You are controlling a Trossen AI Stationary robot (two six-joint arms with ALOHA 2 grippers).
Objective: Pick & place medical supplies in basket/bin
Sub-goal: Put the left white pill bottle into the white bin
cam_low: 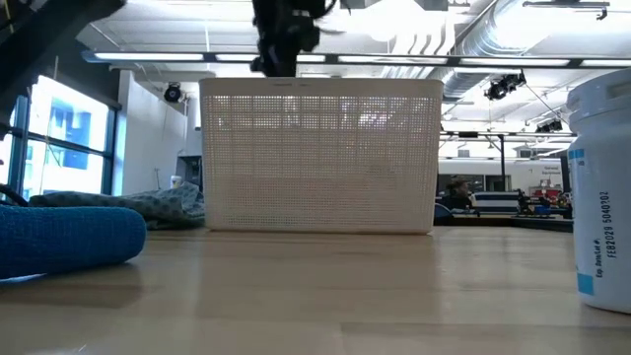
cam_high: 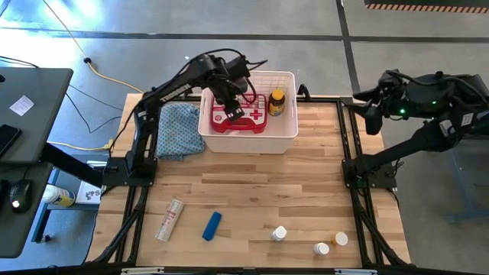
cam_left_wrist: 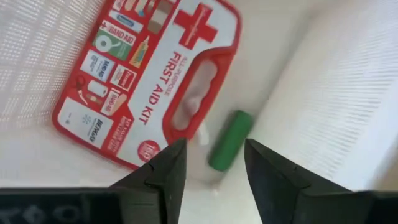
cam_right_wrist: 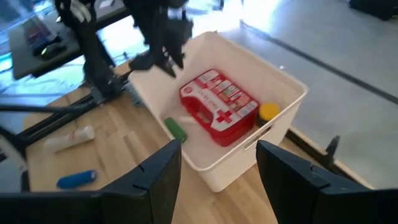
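Observation:
The white basket [cam_high: 248,141] stands at the table's far middle. Inside it lie the red first-aid case [cam_left_wrist: 143,74], the amber yellow-capped bottle [cam_high: 276,102] and a green tube [cam_left_wrist: 230,140], which rests on the floor between the case's handle and a basket wall. My left gripper [cam_left_wrist: 214,158] hangs open above the basket's left part, pointing down, with nothing between its fingers. My right gripper [cam_right_wrist: 217,168] is moving, part open, raised over the table's far right corner. A white tube [cam_high: 170,219], a blue tube [cam_high: 212,226] and three white pill bottles [cam_high: 280,233] lie near the front edge.
A blue patterned cloth [cam_high: 177,130] lies crumpled just left of the basket. In the low view the blue tube [cam_low: 64,237] and one white pill bottle [cam_low: 601,197] stand close to the camera. Bare wood stretches between the basket and the front row of supplies.

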